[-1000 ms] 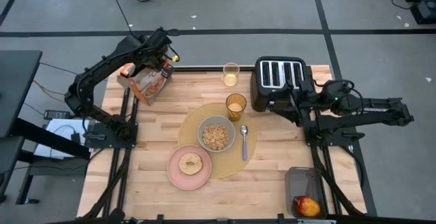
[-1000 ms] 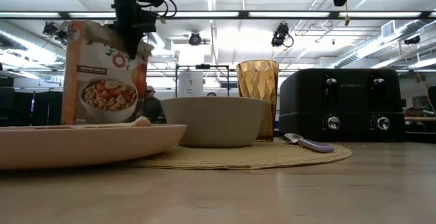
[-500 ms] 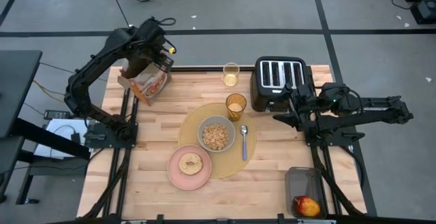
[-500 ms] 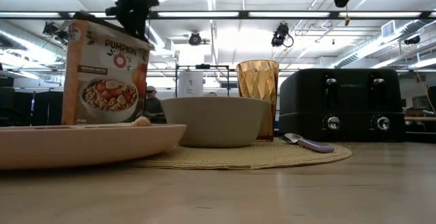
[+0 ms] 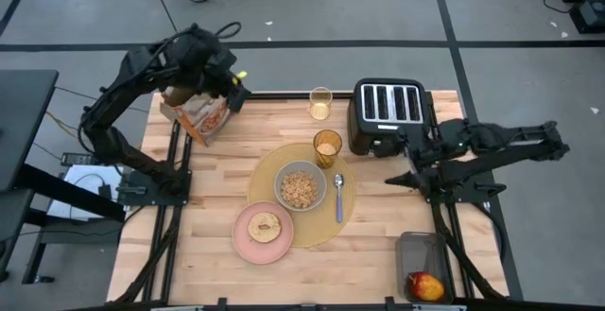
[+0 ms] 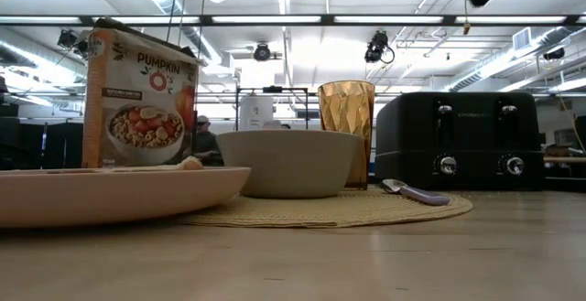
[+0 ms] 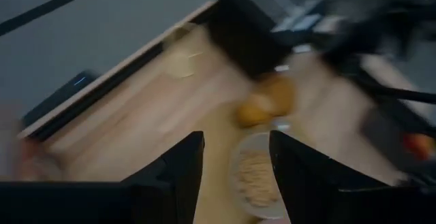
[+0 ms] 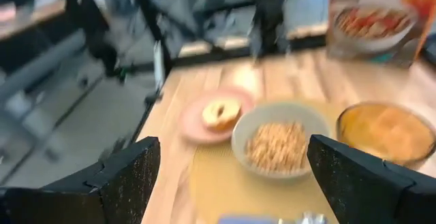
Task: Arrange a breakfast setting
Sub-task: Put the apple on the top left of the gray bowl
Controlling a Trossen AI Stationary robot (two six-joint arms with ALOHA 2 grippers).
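Your left jaws (image 5: pixel 234 92) hung above the table's (image 5: pixel 227 174) far left corner, just beside the top of the orange cereal box (image 5: pixel 197 115) and apart from it. In the left wrist view the two dark fingers (image 7: pixel 178 164) stood parted with a clear gap and nothing between them. The cereal box stood upright and free on the table, its front plain in the low view.

Your right jaws (image 5: pixel 405 164) sat over the table's right edge, just in front of the black toaster (image 5: pixel 389 112). Their fingers (image 8: pixel 126 176) were spread wide and empty in the right wrist view, which looked across the setting.

Ahead of those right jaws lay the round tan placemat (image 5: pixel 317 218) at the table's middle. The grey bowl (image 5: pixel 301 188), filled with cereal, sat on it. The amber tumbler (image 5: pixel 328 146) stood at the mat's far edge, between the bowl and the toaster. The purple-handled spoon (image 5: pixel 339 198) lay on the mat just to the bowl's right, on the side nearest the right jaws. The pink plate (image 5: pixel 246 240) overlapped the mat's near left edge and carried the bagel half (image 5: pixel 264 227).

A small clear glass (image 5: pixel 320 103) stood at the far edge, between the two jaws. The red apple (image 5: pixel 424 285) rested in a grey tray (image 5: pixel 414 250) at the near right corner, well apart from both jaws.
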